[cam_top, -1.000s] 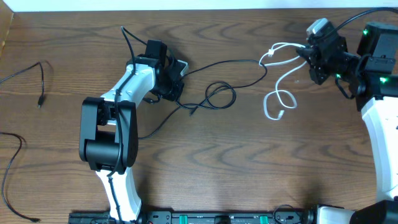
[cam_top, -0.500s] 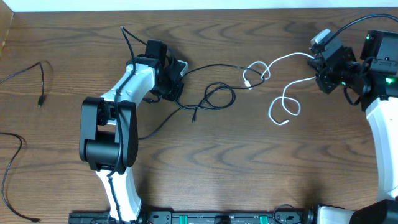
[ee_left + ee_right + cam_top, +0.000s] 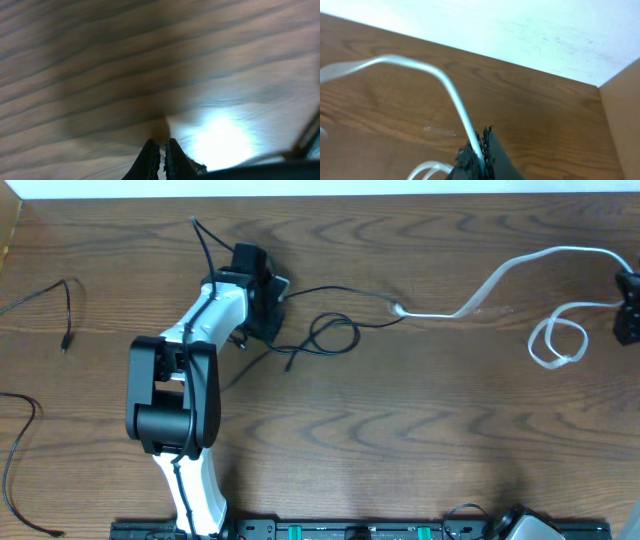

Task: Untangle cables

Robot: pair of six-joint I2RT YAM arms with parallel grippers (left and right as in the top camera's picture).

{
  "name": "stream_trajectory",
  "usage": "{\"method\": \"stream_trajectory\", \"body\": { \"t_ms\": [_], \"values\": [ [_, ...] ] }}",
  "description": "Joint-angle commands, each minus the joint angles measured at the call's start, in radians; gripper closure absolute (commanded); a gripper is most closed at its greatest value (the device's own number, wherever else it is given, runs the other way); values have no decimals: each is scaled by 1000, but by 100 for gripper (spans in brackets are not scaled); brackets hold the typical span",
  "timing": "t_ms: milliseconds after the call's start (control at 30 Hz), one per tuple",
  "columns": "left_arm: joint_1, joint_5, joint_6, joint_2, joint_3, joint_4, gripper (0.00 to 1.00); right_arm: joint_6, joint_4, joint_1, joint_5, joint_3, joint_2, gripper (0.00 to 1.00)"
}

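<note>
The right gripper (image 3: 481,146) is closed tight on the white cable (image 3: 451,91), which enters between its fingertips and arcs away over the table (image 3: 400,440). From overhead this gripper (image 3: 630,305) sits at the far right edge, and the white cable (image 3: 540,253) stretches left from it in 1 long curve, with a small loop just beside the gripper. Its far end meets the looped black cable (image 3: 335,335) near the middle. That cable runs to the left gripper (image 3: 270,300), whose fingers (image 3: 150,152) are pressed together; whether they pinch it is too blurred to tell. A short black cable (image 3: 66,310) and a long black cable (image 3: 20,450) lie apart at the far left.
</note>
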Motion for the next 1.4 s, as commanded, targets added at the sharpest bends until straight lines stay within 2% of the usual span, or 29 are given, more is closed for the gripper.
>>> {"method": "stream_trajectory", "body": {
  "t_ms": [0,200,333,500,667,767,800,900,1100,1367],
  "values": [
    [71,-155,-78,-3,-5,1,92,47,-4,-58,-76,4,0,99],
    [202,-123,-211,-3,-5,0,92,46,-3,-71,-76,4,1,99],
    [221,-14,-138,-3,-5,-6,93,45,5,-70,-64,4,29,99],
    [193,-14,-116,-3,-5,5,93,58,3,-70,-45,4,116,99],
    [170,-16,-116,-3,-5,5,93,68,4,-59,-137,4,161,99],
    [177,-83,-156,-3,-5,6,92,68,5,-34,-135,4,165,99],
    [192,-155,-208,-3,-5,7,93,68,6,-22,-135,4,165,99],
    [239,-241,-281,-3,-5,5,93,68,6,2,-135,4,165,99],
    [389,-244,-398,-3,-5,-16,93,68,12,49,-134,4,165,99],
    [519,-241,-406,-5,-5,-67,92,68,42,114,-132,4,165,99]
  ]
}}
